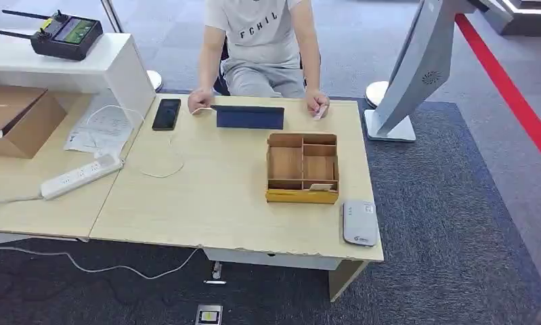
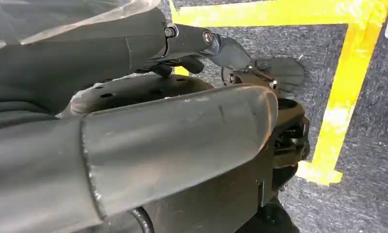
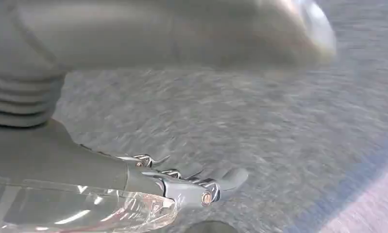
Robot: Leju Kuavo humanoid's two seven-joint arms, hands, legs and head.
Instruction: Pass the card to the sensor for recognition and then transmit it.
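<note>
We see the card [image 1: 321, 186] lying in the wooden organizer's [image 1: 302, 168] front slot beside the sensor [image 1: 360, 222]. It looks thin, stiff and slick (best pinched by its edges). Our right hand [image 3: 182, 182] hangs spread and empty; our left hand is open and empty too.

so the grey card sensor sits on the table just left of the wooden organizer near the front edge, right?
Not quite. In the head view the grey card sensor lies just right of the wooden organizer, not left. It is indeed on the table near the front edge.
</note>
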